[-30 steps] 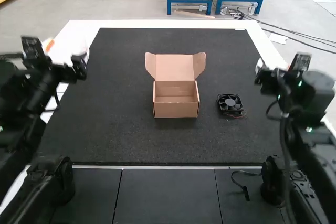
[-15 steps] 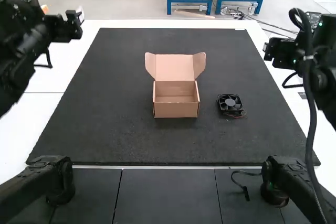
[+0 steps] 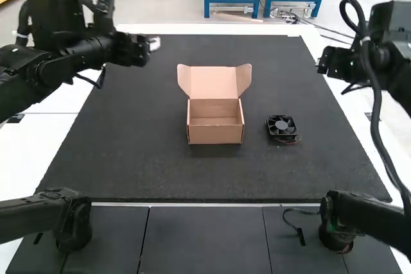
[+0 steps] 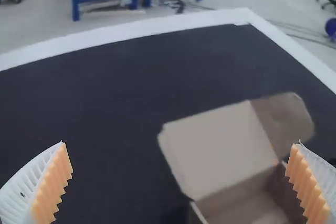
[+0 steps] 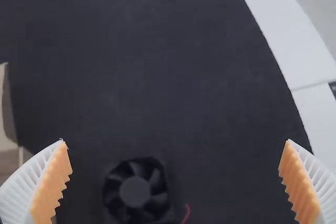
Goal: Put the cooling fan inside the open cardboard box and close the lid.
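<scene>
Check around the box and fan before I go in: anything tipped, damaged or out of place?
Nothing stands out. The cardboard box sits upright on the mat, lid open; the cooling fan lies flat beside it, apart. The left pincer and right pincer are open, empty.

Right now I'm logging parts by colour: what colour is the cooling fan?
The cooling fan is black; the right wrist view shows it best.

Box (image 3: 215, 131) is showing plain tan cardboard. Fan (image 3: 282, 125) is showing black, with a red wire (image 5: 185, 214) at its edge. Mat (image 3: 128, 145) is reading black and finely grained, table (image 3: 22, 152) white around it. Left gripper (image 4: 178, 145) and right gripper (image 5: 173, 141) are showing white ribbed fingers (image 4: 21, 198) with orange pads (image 4: 52, 182).
</scene>
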